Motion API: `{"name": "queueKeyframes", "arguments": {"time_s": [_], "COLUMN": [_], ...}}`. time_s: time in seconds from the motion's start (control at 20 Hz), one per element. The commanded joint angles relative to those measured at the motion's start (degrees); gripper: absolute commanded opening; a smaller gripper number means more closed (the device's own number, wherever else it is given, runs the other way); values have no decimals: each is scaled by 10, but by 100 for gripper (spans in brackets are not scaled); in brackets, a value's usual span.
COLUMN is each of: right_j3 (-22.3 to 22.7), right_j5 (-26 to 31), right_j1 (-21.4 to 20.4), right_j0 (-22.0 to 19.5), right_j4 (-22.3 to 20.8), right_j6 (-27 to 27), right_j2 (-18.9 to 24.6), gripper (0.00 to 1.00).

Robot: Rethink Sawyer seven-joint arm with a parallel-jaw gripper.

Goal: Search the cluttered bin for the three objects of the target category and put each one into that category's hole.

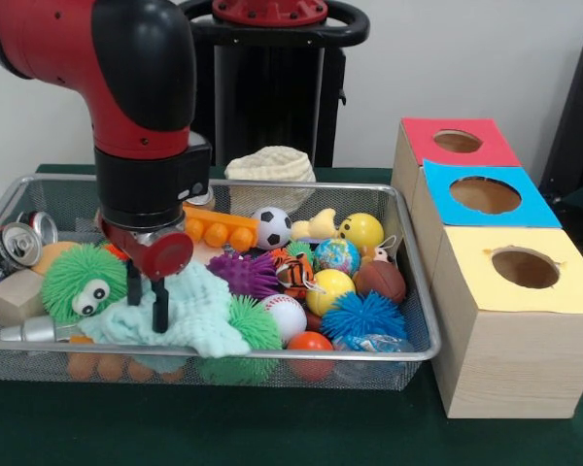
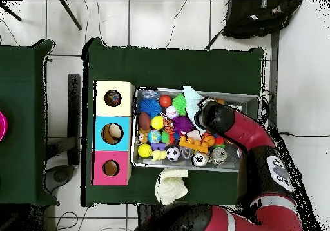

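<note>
On the green tabletop (image 1: 272,437), the cluttered bin (image 1: 272,353) sits to the picture-left of three pale wooden boxes in the front view; the hole (image 1: 525,267) with the yellow surround tops the nearest box, with the blue-surround hole (image 1: 485,195) and the red-surround hole (image 1: 458,142) behind it. The bin is packed. Around my tool (image 1: 147,296) lie a pale mint cloth (image 1: 199,316), a green spiky toy with eyes (image 1: 84,282), a green spiky ball (image 1: 255,323) and a wooden block (image 1: 17,297). Toward the boxes lie a baseball (image 1: 285,317), a yellow ball (image 1: 329,290), a blue spiky ball (image 1: 363,316), a purple spiky ball (image 1: 245,274), a soccer ball (image 1: 270,227) and an orange toy brick (image 1: 220,229); crushed cans (image 1: 15,245) fill the far corner. A cream cloth (image 1: 270,165) lies just outside the far rim. My arm descends vertically over the bin's picture-left half, wrist straight down, and its bulk hides the items behind it. My tool's two black fingers (image 1: 160,303) are fully spread, tips down on the mint cloth, with nothing pinched between them. In the overhead view, the arm reaches from the base across the bin, covering its right portion.
</note>
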Motion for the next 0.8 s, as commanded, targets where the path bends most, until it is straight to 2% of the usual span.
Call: {"name": "queueKeyframes", "arguments": {"time_s": [0.05, 0.5, 0.55, 0.8], "right_j3": [42, 30, 31, 33], "right_j5": [-6, 16, 14, 27], "right_j1": [46, 55, 55, 51], "right_j0": [-2, 6, 5, 2], "right_j4": [16, 8, 8, 5], "right_j6": [72, 61, 62, 52], "right_j2": [52, 40, 40, 42], "gripper": [100, 100, 0, 0]}}
